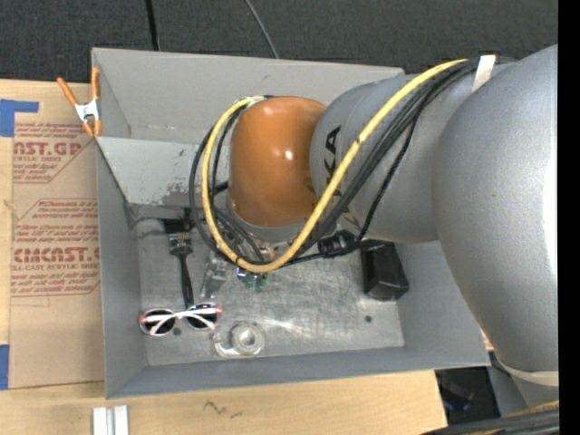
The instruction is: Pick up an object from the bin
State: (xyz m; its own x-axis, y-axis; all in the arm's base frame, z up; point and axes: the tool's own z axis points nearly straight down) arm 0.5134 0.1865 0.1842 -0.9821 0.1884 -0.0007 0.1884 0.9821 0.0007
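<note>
The gripper (237,270) is held low over the bin's (317,311) left half, largely hidden under the orange cover (272,161); whether it is clenched cannot be told; a black tool (184,265) and red-and-white sunglasses (179,319) are seen nearest.
</note>
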